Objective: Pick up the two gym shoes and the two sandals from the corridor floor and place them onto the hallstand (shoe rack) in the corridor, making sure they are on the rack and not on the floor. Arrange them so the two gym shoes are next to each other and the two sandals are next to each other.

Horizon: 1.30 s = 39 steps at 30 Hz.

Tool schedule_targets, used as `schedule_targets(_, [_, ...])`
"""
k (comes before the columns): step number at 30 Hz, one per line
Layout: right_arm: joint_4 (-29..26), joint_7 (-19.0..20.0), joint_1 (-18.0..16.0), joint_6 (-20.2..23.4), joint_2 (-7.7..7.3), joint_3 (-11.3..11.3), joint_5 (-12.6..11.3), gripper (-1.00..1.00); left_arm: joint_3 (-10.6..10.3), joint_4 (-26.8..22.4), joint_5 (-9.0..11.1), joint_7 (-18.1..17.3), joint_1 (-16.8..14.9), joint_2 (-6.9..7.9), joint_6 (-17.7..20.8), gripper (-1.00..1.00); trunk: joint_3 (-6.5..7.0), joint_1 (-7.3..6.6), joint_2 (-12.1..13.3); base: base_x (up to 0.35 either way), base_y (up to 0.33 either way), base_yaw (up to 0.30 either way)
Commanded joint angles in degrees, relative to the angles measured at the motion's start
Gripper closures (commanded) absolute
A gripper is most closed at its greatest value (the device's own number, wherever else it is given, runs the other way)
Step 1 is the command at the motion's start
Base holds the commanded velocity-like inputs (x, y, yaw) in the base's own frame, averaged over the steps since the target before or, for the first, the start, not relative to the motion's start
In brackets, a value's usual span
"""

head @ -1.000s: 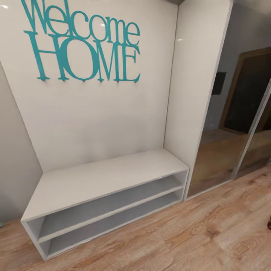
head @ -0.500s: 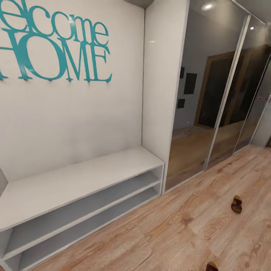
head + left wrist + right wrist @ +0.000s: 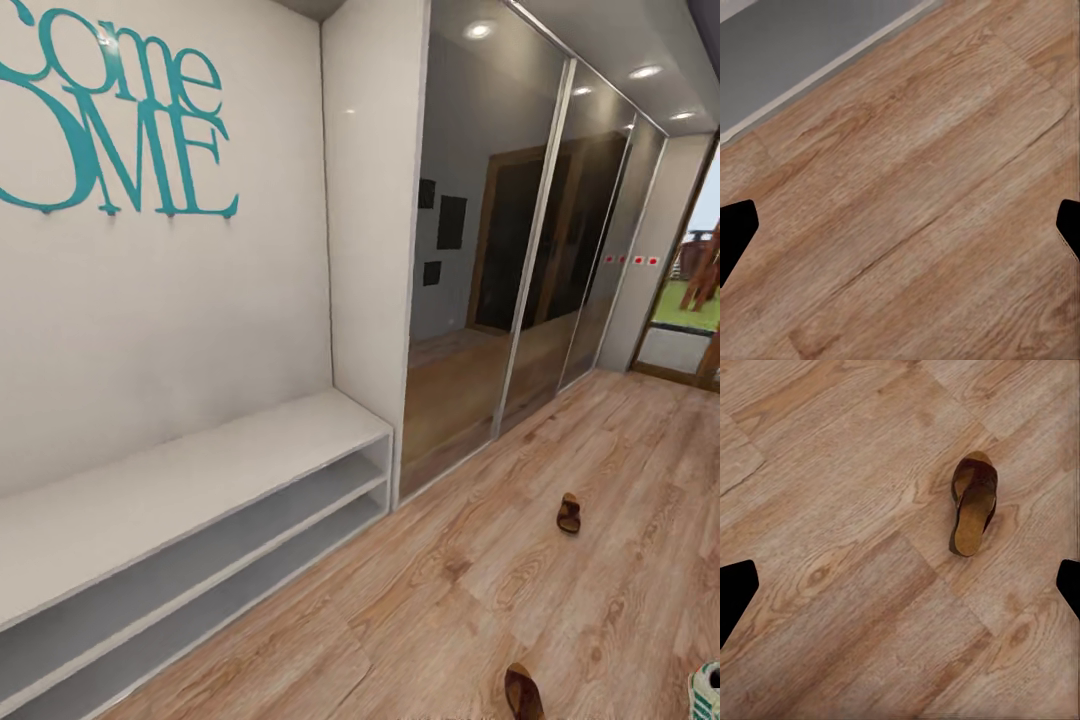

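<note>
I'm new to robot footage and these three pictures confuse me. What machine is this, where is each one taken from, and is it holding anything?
These are simulator renders from a wheeled robot with two arms. The large picture comes from its head camera, looking down a corridor. It shows a pale-grey bench with two open tiers under a teal wall sign, a mirrored wardrobe, and wood floor. Two brown sandals lie apart on the floor, a far sandal and a near sandal. A white and green gym shoe peeks in at the corner.

The two small pictures come from cameras near each gripper, looking down. The black shapes at their edges are fingertips. The left gripper and right gripper are both open, holding nothing. The right one sees a sandal.
</note>
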Motion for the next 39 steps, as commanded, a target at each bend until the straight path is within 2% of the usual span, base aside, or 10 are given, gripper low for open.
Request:
schedule_targets(1, [0.05,-0.01,-0.04,-0.18,0.0,0.03,-0.39,-1.0,0.02,0.01,0.04,0.06,-0.02,-0.04,-0.18,-1.0,-0.06,0.0,-0.03,0.0,0.0,-0.298])
schedule_targets(39, [0.05,-0.06,-0.05,-0.18,0.0,0.03,-0.35,-1.0,-0.05,0.09,0.02,0.06,-0.02,0.04,-0.31,-1.0,-0.06,0.0,-0.03,0.0,0.0,-0.298])
